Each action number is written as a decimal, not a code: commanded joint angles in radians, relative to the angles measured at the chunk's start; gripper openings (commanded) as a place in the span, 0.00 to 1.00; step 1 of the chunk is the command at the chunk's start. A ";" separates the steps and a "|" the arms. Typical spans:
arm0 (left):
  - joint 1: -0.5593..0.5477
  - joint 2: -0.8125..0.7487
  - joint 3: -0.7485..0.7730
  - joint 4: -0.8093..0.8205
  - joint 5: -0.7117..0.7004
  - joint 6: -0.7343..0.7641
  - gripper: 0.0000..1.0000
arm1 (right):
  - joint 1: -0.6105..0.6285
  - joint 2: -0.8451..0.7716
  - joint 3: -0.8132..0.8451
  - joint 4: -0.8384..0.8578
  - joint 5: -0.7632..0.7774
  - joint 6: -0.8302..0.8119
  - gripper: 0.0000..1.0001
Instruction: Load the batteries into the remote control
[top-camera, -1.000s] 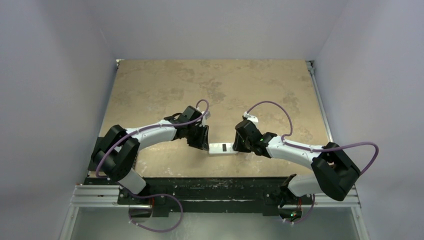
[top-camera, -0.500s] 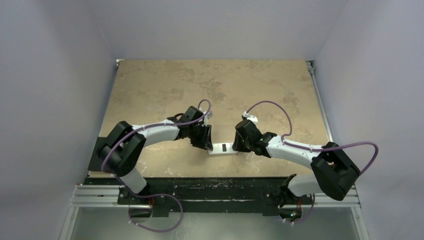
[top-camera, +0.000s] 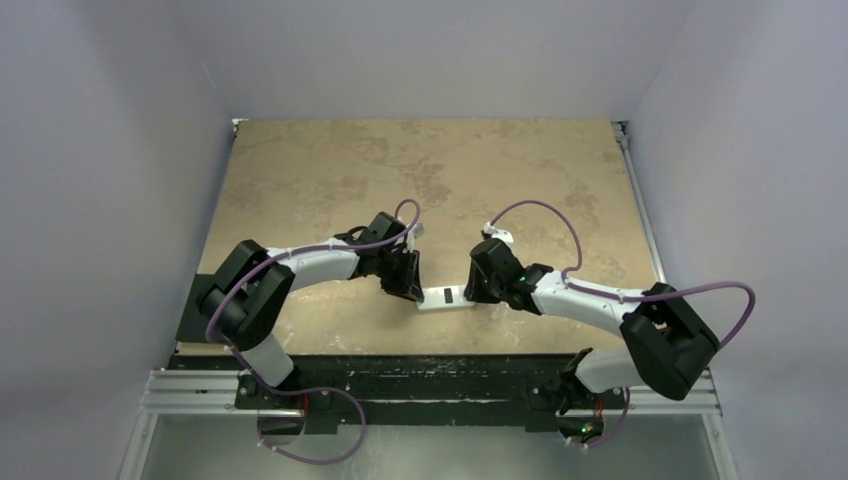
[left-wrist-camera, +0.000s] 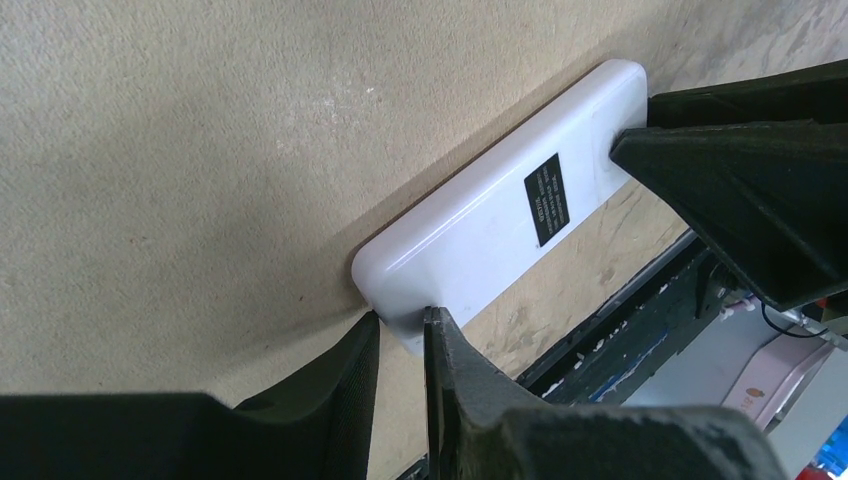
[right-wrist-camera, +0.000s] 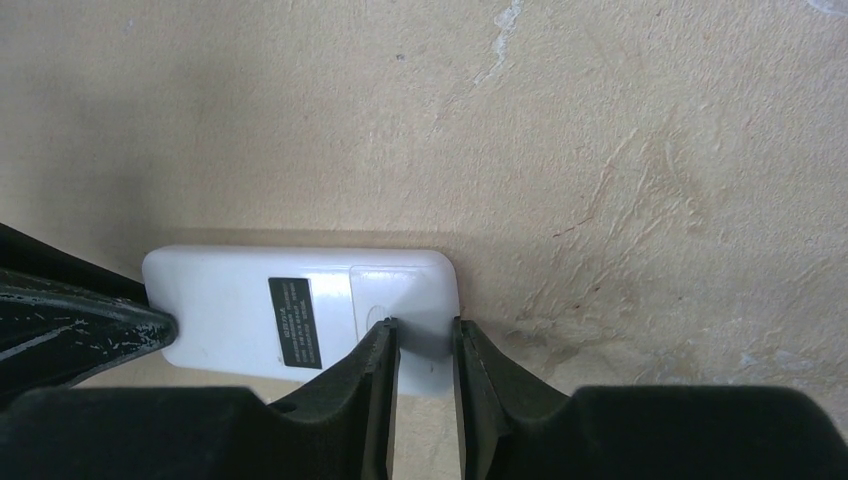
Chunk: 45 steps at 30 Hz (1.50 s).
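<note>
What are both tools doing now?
Left tool: nearly closed at end of remote control; grip cannot be told.
Right tool: slightly open, tips on the remote control.

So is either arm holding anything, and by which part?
The left tool is nearly closed at one end of the remote control, but whether it grips it cannot be told; the right tool touches the other end.

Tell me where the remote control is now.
Top view: the remote control lies back-up, centre front of the table, between the left gripper and right gripper.
</note>
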 joint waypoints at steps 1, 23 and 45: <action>-0.014 0.030 0.017 0.065 0.030 -0.018 0.19 | 0.019 0.044 0.009 0.066 -0.099 0.002 0.30; -0.017 -0.011 0.088 -0.056 -0.116 0.018 0.31 | 0.042 -0.031 0.116 -0.192 0.161 -0.034 0.47; -0.013 -0.371 0.124 -0.276 -0.436 0.066 0.42 | 0.042 -0.157 0.239 -0.177 -0.074 -0.562 0.95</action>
